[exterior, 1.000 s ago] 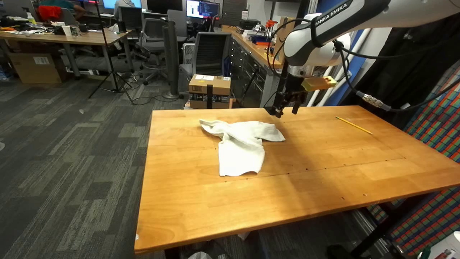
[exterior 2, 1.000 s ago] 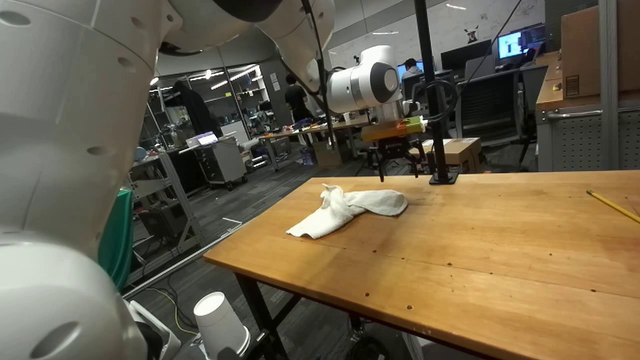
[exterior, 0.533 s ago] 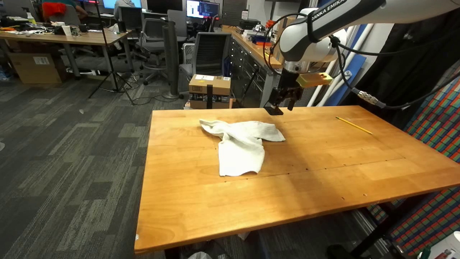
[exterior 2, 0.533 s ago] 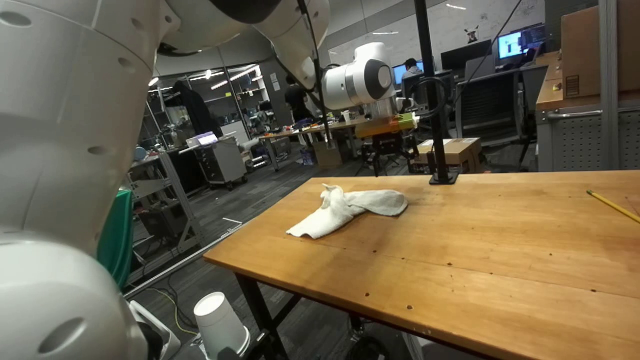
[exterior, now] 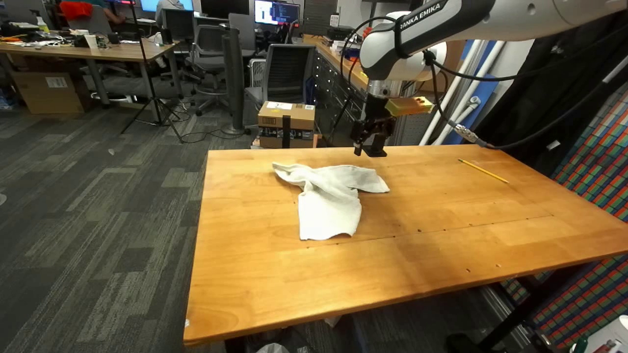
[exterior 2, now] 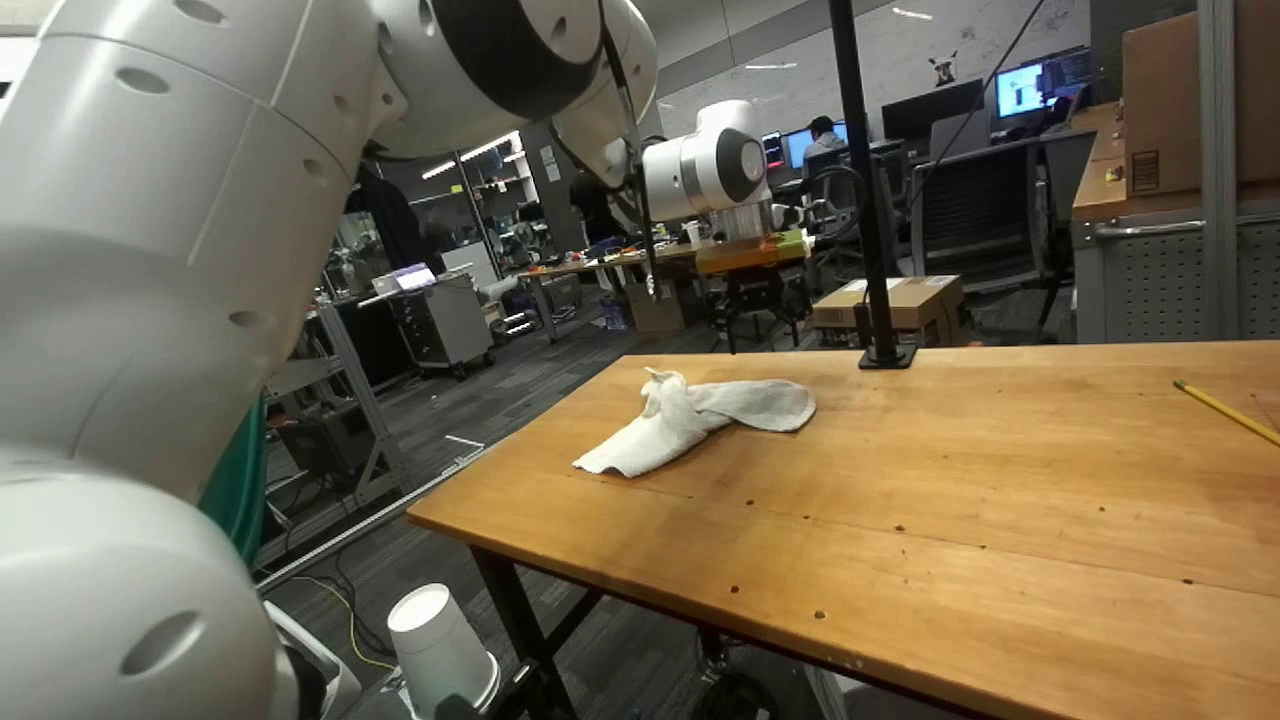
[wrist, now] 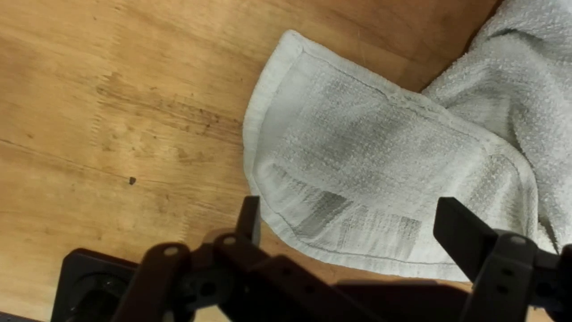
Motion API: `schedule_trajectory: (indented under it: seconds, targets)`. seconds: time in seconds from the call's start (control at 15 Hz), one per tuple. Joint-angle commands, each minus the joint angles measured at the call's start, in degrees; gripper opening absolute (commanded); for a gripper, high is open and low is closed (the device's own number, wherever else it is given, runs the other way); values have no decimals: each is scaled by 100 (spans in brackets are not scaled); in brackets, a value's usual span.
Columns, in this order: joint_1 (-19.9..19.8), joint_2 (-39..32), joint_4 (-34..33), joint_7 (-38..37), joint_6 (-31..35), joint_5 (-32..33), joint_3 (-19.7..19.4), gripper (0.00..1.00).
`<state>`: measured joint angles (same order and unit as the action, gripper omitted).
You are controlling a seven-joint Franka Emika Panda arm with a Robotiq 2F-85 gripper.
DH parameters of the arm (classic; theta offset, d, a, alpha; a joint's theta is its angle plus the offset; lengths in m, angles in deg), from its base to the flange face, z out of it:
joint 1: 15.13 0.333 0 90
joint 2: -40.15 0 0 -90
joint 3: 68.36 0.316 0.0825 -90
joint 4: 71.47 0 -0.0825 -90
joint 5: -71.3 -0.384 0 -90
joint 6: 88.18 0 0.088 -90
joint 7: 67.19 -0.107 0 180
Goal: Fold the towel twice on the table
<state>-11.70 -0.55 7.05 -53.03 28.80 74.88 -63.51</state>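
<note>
Nearest, in the wrist view: a black gripper, hanging with its two fingers spread wide apart. Below, in sight between the fingertips and on toward 2 o'clock: a white towel, with one hemmed flap. In an exterior view, lying bunched at its middle on an orange-brown wooden table, with ends toward 10, 3 and 6 o'clock. From there: the gripper at 1 o'clock; a yellow pencil near 3 o'clock. Beyond the table's far edge: a cardboard box at 11 o'clock, then an office chair.
</note>
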Motion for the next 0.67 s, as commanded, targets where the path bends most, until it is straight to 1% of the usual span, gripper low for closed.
schedule_trajectory:
  seconds: [0.0,0.27,0.6]
  targets:
    - [9,-555,-881,18,-520,-53,14,100]
    - [-83,-875,-1180,62,-708,-89,6,100]
    - [-122,-1018,-1251,89,-619,30,-76,100]
